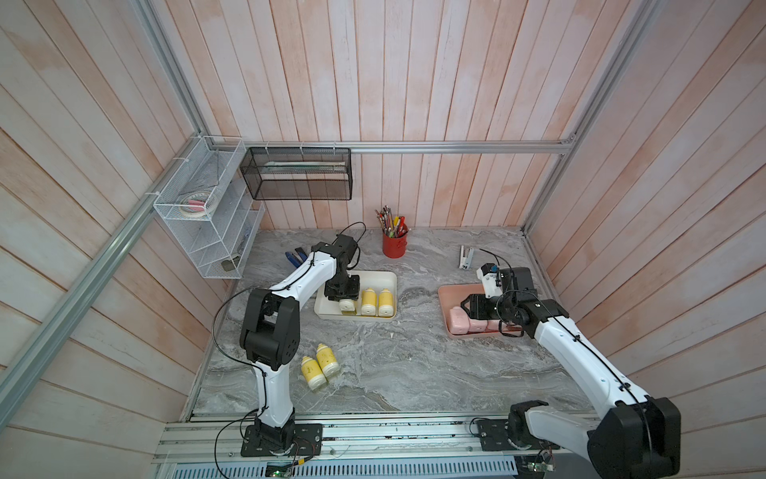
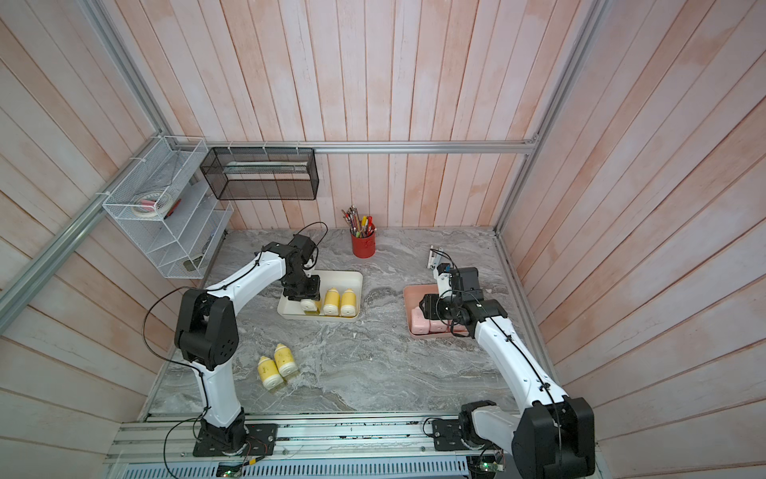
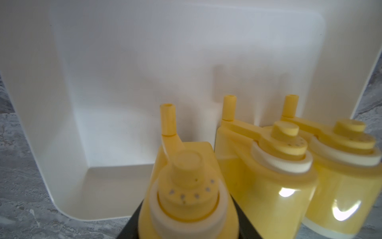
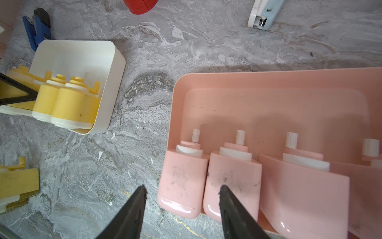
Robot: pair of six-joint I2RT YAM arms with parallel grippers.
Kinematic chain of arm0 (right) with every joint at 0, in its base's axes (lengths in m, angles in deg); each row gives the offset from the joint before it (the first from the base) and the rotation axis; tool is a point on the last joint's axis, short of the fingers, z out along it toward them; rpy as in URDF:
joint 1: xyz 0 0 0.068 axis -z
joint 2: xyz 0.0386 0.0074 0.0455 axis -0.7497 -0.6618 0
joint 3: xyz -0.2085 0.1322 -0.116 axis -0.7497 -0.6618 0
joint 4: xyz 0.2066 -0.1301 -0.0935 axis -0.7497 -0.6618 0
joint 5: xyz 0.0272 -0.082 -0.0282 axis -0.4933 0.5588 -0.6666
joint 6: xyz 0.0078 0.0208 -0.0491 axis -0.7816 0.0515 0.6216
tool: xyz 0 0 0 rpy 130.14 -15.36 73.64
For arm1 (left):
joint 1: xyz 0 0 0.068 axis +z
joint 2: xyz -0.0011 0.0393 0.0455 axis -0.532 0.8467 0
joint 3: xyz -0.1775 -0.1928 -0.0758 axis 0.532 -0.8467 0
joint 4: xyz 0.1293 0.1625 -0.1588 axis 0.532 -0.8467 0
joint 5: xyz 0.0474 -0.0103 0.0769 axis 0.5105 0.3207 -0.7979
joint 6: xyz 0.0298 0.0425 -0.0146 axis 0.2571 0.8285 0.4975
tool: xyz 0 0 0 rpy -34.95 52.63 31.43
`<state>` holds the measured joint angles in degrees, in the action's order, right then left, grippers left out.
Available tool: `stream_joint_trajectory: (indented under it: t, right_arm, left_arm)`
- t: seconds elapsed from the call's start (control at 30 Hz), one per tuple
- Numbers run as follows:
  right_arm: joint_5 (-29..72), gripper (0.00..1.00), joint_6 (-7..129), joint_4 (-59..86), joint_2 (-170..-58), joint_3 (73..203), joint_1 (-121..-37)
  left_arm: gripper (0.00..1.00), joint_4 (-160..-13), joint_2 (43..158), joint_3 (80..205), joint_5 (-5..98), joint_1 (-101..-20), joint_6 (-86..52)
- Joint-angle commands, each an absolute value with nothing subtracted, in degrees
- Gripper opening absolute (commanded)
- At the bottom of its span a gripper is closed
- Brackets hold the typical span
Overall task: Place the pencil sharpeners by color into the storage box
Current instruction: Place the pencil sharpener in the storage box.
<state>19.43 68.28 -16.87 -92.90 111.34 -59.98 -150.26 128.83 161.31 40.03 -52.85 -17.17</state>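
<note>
Two yellow sharpeners (image 1: 368, 302) in box (image 1: 375, 277), left end effector (image 1: 346, 300) gripping third sharpener (image 3: 186, 186)

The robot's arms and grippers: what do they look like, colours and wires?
Both the left arm and the right arm have smooth white shells between bulky black joints, with thin black cables clipped along them. The left gripper and right gripper are black, with tapering wedge-shaped fingers.

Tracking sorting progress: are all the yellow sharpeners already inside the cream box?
No: two yellow sharpeners lie on the table, outside the cream box.
</note>
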Motion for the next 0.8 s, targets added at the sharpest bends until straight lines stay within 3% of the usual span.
stream_joint_trajectory:
  t: [0.0,0.77]
  right_arm:
    - [18.74,0.59,68.77,-16.43,-91.96,111.09,-59.77]
    - [18.62,0.60,68.94,-16.14,-91.49,110.83,-59.72]
  left_arm:
    - [0.50,-148.45,129.37,160.15,40.88,-53.11,-18.38]
    - [0.50,-146.26,131.19,158.61,41.90,-54.12,-20.48]
